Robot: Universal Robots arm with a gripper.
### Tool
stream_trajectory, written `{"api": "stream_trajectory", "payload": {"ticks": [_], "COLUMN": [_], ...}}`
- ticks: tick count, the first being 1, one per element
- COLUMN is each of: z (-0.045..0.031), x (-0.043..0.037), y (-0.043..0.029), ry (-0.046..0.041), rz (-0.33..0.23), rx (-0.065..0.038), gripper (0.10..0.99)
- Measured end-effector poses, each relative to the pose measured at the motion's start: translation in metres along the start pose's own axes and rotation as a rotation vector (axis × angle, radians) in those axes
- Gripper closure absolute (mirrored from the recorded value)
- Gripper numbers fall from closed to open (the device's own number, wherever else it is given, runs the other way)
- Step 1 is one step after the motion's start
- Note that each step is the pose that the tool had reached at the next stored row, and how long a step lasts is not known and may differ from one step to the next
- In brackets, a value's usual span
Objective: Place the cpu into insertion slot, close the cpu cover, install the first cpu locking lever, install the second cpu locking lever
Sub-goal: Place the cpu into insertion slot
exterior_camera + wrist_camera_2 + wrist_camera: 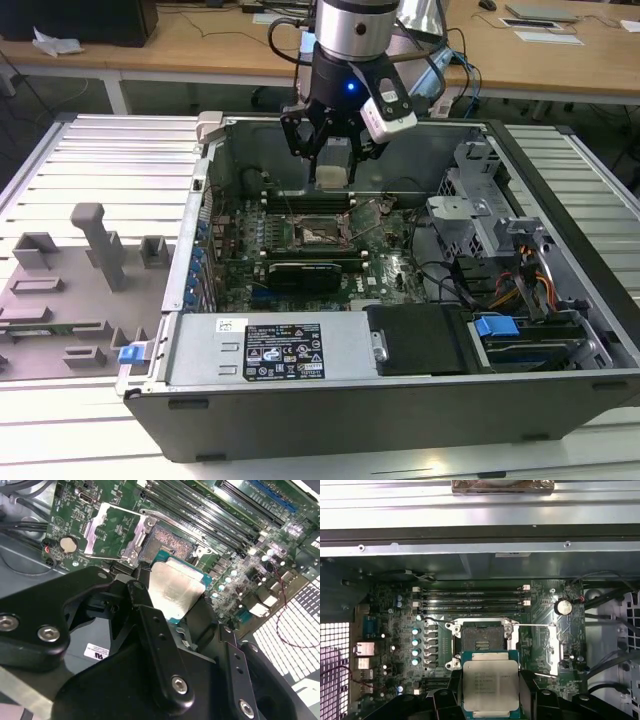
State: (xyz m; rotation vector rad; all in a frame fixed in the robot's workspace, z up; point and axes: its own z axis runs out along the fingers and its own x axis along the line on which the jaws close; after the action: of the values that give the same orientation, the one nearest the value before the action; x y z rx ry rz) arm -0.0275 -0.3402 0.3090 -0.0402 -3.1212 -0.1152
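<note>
We see the hand [332, 168] hanging inside the open computer case [300, 350], which sits on the ribbed grey tabletop [100, 160]. The hand is closed on the cpu [333, 176], with its dark fingers [451, 697] pressed against two opposite edges of the chip. In both wrist views the cpu [490, 685] [175, 590] lies flat between the fingers with its silvery top showing.

The chip is held in the air above the green motherboard [390, 270], clear of the insertion slot [322, 235]. In the first wrist view the insertion slot [482, 640] is uncovered, its dark frame and contact field in plain sight just beyond the edge of the cpu. The cpu cover [556, 647] is swung open and lies to one side of the slot, and we can see green board through its square cut-out. In the second wrist view the cpu cover [92, 532] is likewise folded back beside the insertion slot [167, 542].

Long memory slots [470, 597] run along the far side of the socket. On the exterior view's left, grey moulded fixtures [90, 240] stand on the tabletop.
</note>
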Motion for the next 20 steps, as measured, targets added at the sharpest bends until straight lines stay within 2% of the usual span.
{"api": "stream_trajectory", "payload": {"ticks": [3,4,6,10,16,20], "z": [0.0080,0.0095,0.0177,0.0183,0.0185,0.0186], "x": [0.0008,0.0020,0.0065,0.0065,0.0065,0.0065], "y": [-0.0005,-0.0006,-0.0012,-0.0012,-0.0012,-0.0012], "ry": [-0.0001,-0.0002,-0.0010,-0.0010,-0.0113,-0.0161], "rz": [0.000,0.000,-0.001,0.000,0.138,0.205], "rx": [0.000,0.000,0.000,0.000,-0.003,-0.004], "gripper": [0.545,0.545,0.545,0.545,0.545,0.545]}}
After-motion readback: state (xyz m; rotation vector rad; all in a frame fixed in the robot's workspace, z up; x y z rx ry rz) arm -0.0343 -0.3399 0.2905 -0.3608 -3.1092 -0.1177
